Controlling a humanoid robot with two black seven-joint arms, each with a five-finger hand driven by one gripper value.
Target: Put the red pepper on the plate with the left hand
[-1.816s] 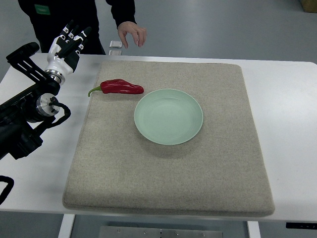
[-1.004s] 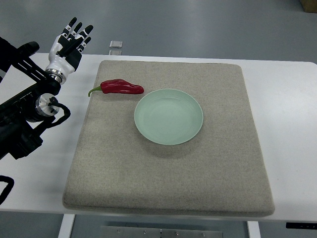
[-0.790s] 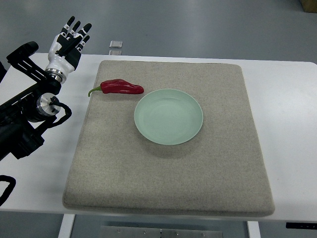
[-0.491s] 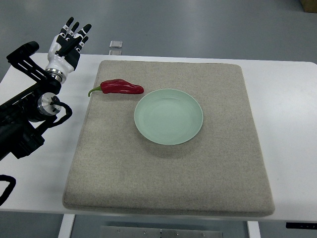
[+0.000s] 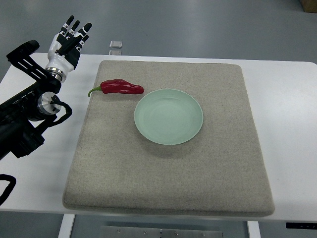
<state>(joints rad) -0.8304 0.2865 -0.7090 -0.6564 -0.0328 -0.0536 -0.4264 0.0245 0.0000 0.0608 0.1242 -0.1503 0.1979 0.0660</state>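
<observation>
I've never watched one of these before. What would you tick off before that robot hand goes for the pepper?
1. Left hand empty, fingers spread: ok.
2. Pepper in plain view on the mat, nothing covering it: ok.
3. Plate empty, ready to receive it: ok.
4. Pepper clear of the plate for a grasp: tight; its tip lies close to the rim, though apart from it.
5. Nothing lying on the mat between hand and pepper: ok.
6. Right hand out of the way: not in view, cannot tell.

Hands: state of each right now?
Left hand: open, fingers spread, holding nothing, at the table's far left corner.
Right hand: not in view.
</observation>
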